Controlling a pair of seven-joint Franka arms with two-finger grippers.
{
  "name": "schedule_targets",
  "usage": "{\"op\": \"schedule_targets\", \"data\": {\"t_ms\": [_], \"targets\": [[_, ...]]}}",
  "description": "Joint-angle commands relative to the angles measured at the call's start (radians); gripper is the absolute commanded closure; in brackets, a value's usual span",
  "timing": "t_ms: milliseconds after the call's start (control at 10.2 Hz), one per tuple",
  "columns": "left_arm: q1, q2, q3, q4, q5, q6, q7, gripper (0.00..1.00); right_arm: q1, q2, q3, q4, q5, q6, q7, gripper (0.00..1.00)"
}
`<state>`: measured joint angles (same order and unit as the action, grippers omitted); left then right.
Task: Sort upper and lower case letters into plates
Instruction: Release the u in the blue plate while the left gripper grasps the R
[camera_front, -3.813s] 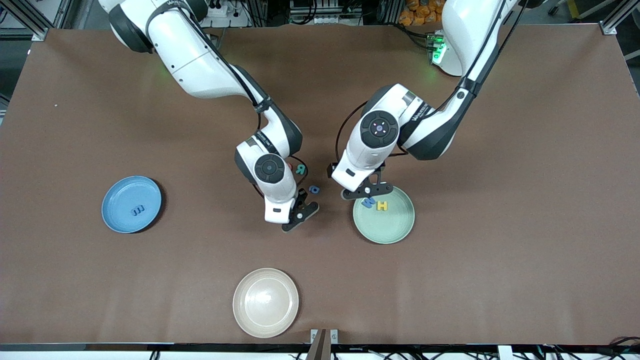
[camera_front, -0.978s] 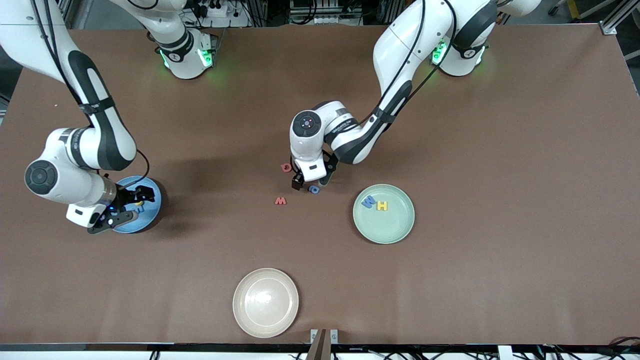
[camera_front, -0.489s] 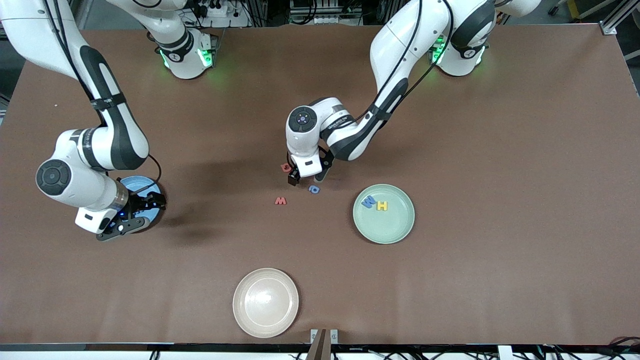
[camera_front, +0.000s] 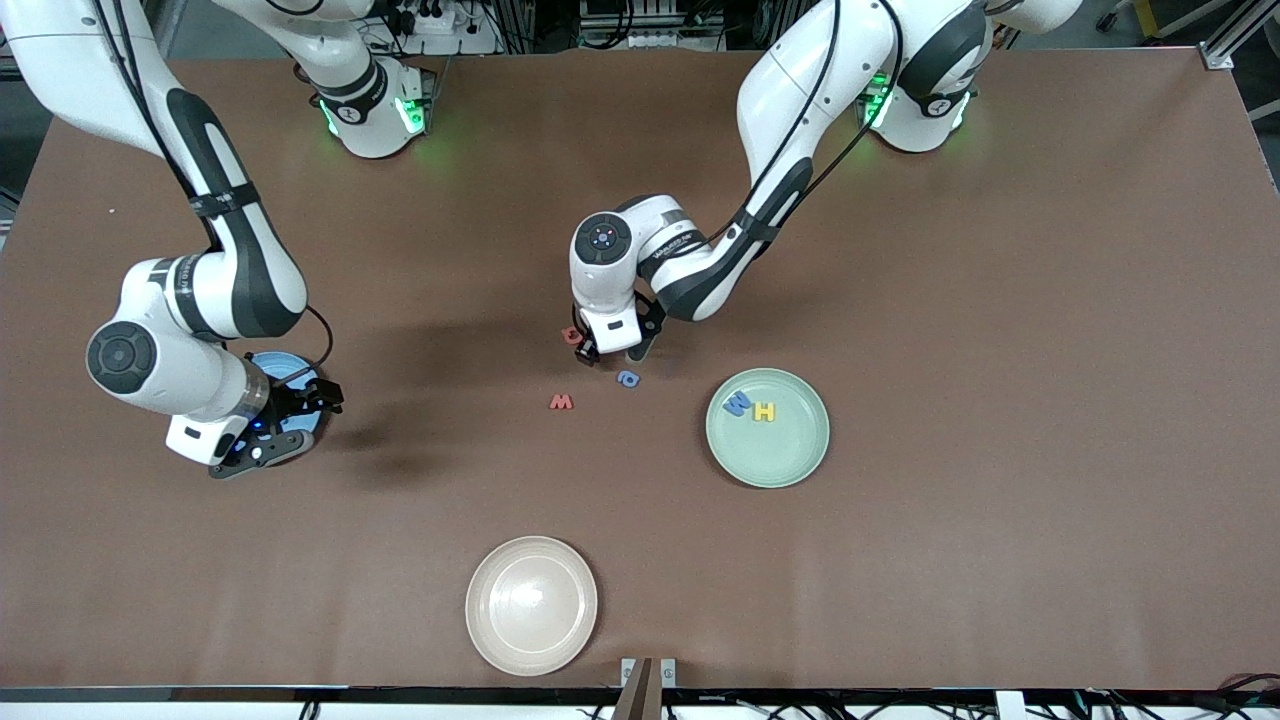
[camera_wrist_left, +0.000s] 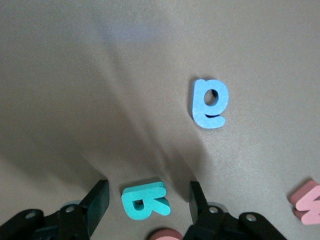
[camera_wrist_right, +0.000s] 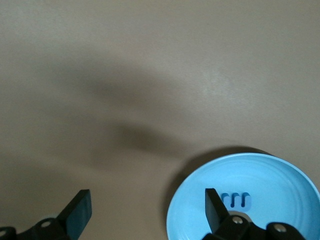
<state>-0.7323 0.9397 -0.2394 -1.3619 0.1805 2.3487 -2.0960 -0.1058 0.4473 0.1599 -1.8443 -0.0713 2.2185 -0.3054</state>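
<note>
My left gripper (camera_front: 612, 352) (camera_wrist_left: 147, 202) stands low over the middle of the table, open, its fingers (camera_wrist_left: 97, 202) on either side of a teal letter (camera_wrist_left: 145, 201) with a gap on each side. Close by lie a blue letter (camera_front: 627, 379) (camera_wrist_left: 210, 103), a red W (camera_front: 561, 402) (camera_wrist_left: 307, 202) and a red piece (camera_front: 571, 335). The mint plate (camera_front: 790, 460) holds a blue letter (camera_front: 738, 404) and a yellow H (camera_front: 765, 411). My right gripper (camera_front: 290, 425) (camera_wrist_right: 146, 210) hangs open and empty over the blue plate's (camera_front: 283, 372) (camera_wrist_right: 280, 185) edge; a blue m (camera_wrist_right: 235, 200) lies in that plate.
A cream plate (camera_front: 531, 605) sits near the table's front edge, nearer to the camera than the loose letters. The right arm's wrist covers most of the blue plate in the front view.
The left gripper has moved sideways and down and its fingers have narrowed around the teal letter. The right gripper has moved from over the middle of the table to the blue plate's edge.
</note>
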Motion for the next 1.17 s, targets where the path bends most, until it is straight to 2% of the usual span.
{"op": "schedule_targets", "data": {"t_ms": [0,293,587,880,978,1076], "targets": [[-0.007,0.018,0.002,0.018,-0.016,0.006,-0.013,0.39,0.014,-0.024,0.007,-0.007,0.004,-0.02,0.017,0.0],[-0.007,0.018,0.003,0.018,-0.016,0.006,-0.013,0.5,0.031,-0.018,0.006,-0.004,0.004,-0.016,0.019,0.0],[-0.006,0.016,0.002,0.018,-0.016,0.006,-0.01,0.85,0.069,-0.027,0.007,-0.006,0.004,-0.028,0.077,0.0],[0.04,-0.018,-0.003,0.017,-0.058,-0.003,0.026,0.94,0.071,-0.032,0.035,-0.004,0.002,-0.045,0.072,0.0],[0.059,-0.038,-0.004,0.012,-0.079,-0.026,0.078,1.0,0.092,-0.026,0.046,-0.001,0.002,-0.039,0.077,0.0],[0.076,-0.056,-0.009,0.012,-0.096,-0.099,0.132,1.0,0.132,-0.022,0.044,0.017,0.002,-0.039,0.083,0.0]]}}
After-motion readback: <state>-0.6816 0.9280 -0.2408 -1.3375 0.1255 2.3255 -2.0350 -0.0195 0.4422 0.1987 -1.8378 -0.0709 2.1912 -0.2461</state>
